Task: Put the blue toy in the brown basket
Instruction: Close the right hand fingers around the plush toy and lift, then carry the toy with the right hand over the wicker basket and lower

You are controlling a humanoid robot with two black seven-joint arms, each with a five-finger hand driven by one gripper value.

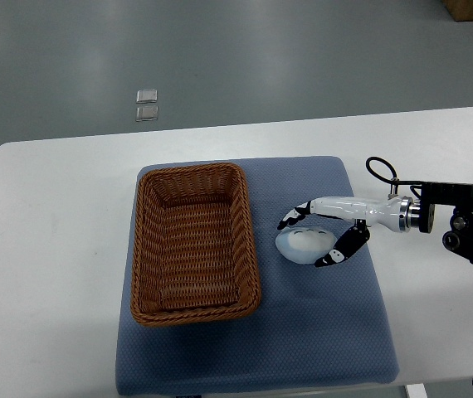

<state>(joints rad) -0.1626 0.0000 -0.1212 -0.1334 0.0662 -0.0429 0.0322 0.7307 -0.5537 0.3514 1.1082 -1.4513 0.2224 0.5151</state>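
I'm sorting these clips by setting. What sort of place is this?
Probably a lab or test room, not a home. A plain white table stands on a bare grey floor, and only a blue mat, a brown basket and a blue toy under the right hand are laid out.

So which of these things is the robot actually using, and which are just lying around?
In use:
- blue toy, on the mat
- brown basket, nothing in it
- right hand, fingers around the toy

Just lying about:
- blue mat under both
- white table
- two small clear squares on the floor
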